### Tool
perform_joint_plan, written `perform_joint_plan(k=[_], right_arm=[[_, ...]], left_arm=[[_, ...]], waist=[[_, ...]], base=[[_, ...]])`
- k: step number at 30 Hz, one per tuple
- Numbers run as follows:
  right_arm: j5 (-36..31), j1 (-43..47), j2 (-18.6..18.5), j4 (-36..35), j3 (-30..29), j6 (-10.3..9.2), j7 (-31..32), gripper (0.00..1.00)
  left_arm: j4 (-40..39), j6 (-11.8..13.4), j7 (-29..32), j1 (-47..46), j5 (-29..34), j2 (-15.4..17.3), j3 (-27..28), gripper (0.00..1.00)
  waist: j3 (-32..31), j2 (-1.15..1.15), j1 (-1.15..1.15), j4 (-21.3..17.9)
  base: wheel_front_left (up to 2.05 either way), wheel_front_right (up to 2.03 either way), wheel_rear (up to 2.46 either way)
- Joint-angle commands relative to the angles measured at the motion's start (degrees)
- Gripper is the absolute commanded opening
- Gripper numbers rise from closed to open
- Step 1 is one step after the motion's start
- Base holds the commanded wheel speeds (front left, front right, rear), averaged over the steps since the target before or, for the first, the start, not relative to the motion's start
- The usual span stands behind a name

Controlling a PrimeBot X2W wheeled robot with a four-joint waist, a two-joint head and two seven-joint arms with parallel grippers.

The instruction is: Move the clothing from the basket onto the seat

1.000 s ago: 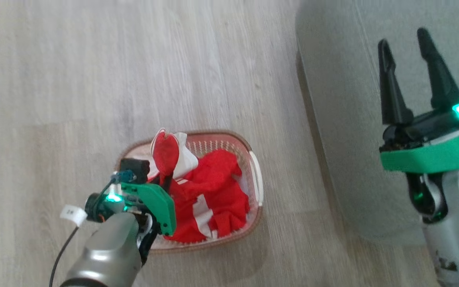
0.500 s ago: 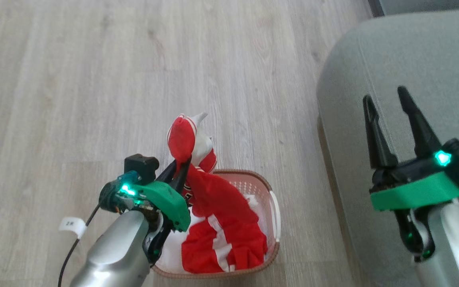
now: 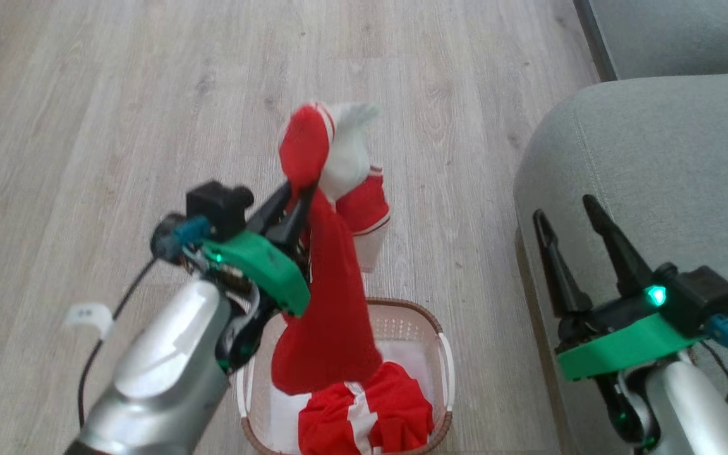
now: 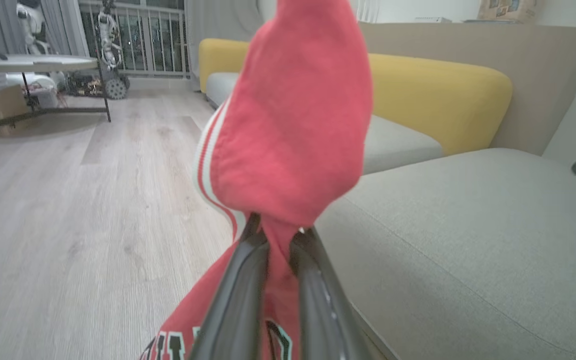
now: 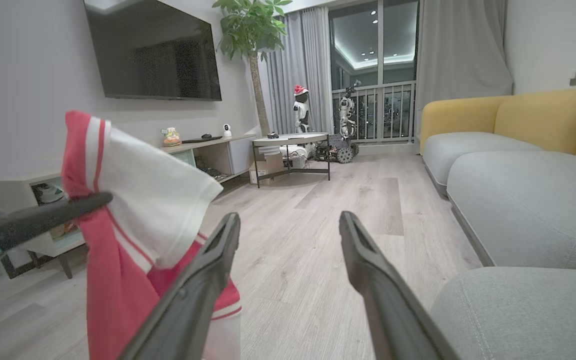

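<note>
My left hand (image 3: 297, 194) is pinched almost shut on a fold of the red jersey (image 3: 332, 297) and holds it up above the basket (image 3: 446, 354). A bunched red and white part stands up past my fingertips, and the rest hangs down in a long drape towards the basket's inside. Whether its lower end touches what lies in there I cannot tell. In the left wrist view dark lettering shows on the cloth below my fingers. The red shorts (image 3: 376, 417), with their white side stripe, lie heaped in the basket at the end nearest me. The basket stands on the wooden floor (image 3: 117, 126), and the grey-green seat (image 3: 655, 158) lies near the basket on its right. My right hand (image 3: 563, 207) hovers to the right of the basket, over the seat's near edge, its two fingers spread wide and empty
</note>
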Motion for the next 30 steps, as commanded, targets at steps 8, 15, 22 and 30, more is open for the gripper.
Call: perform_joint_plan(k=[8,15,22,30], right_arm=[[0.66,-0.8,-0.67,-1.25,4.64,-0.01,-0.37,1.0],[1.83,-1.29,-1.24,-0.9,8.17,-0.01,-0.37,1.0],[2.86,-4.53,-1.2,1.01,17.39,-0.01,-0.37,1.0],[3.96,-10.82,0.41,7.93,27.71,-0.01,-0.37,1.0]], left_arm=[[-9.53,1.51,3.9,-8.72,0.03,3.0,3.75,0.0],[-11.56,1.92,5.77,-9.62,-0.19,3.27,3.37,0.0],[-11.35,1.51,6.54,-10.39,-0.37,2.63,2.15,0.0],[-10.43,1.02,6.81,-11.28,-0.59,1.55,0.98,0.0]], waist=[[-0.45,0.0,0.01,-0.42],[-0.36,0.0,0.01,-0.84],[-0.05,0.0,0.01,-0.33],[0.06,0.0,0.01,0.71]], base=[[0.0,0.0,0.0],[0.0,0.0,0.0],[0.0,0.0,0.0],[0.0,0.0,0.0]])
